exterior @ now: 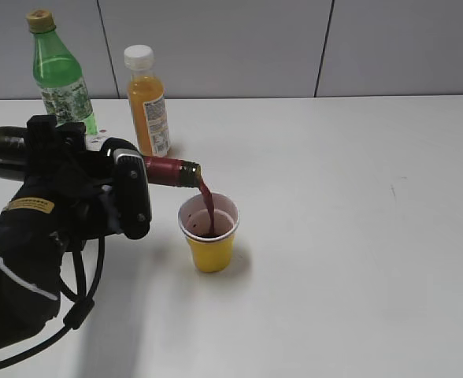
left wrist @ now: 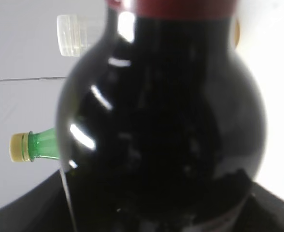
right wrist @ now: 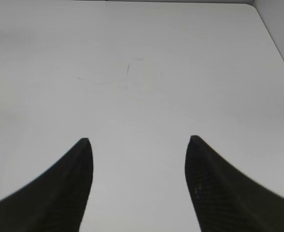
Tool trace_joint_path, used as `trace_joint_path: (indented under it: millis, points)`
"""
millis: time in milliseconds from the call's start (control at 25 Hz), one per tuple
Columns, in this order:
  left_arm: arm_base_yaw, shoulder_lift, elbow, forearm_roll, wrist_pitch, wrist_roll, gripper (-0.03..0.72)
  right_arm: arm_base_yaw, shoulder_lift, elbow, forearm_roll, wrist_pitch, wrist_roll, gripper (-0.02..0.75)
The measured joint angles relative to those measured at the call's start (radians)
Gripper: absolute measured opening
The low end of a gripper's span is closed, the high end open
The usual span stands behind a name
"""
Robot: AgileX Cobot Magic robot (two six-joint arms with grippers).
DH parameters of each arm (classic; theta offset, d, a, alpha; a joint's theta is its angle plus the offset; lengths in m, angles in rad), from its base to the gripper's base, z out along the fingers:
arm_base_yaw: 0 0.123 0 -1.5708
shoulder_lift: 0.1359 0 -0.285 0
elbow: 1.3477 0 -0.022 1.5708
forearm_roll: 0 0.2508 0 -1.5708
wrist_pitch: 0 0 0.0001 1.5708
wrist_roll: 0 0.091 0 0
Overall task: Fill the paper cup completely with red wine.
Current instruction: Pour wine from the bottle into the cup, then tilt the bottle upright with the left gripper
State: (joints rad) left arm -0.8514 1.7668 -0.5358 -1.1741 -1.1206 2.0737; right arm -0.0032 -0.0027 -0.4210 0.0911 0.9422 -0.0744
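The yellow paper cup [exterior: 209, 235] stands upright on the white table, left of centre. My left gripper [exterior: 86, 161] is shut on the dark glass wine bottle [exterior: 164, 170] and holds it nearly level, its mouth just above the cup's rim. A stream of red wine [exterior: 206, 206] runs from the mouth into the cup, where dark liquid shows. In the left wrist view the bottle's dark body [left wrist: 161, 125] fills the frame and hides the jaws. My right gripper [right wrist: 138, 141] is open and empty over bare table; it does not show in the exterior view.
A green soda bottle [exterior: 61, 75] and an orange juice bottle [exterior: 149, 102] with a white cap stand at the back left, behind the wine bottle. The green bottle's neck [left wrist: 38, 145] shows in the left wrist view. A grey wall lies behind the table [exterior: 357, 236].
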Motion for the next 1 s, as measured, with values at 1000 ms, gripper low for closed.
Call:
trace_joint_path:
  millis: [1000]
  points:
    - [0.000,0.000,-0.001,-0.026,-0.007,0.064,0.551,0.000,0.000,0.000,0.000,0.000,0.000,0.460]
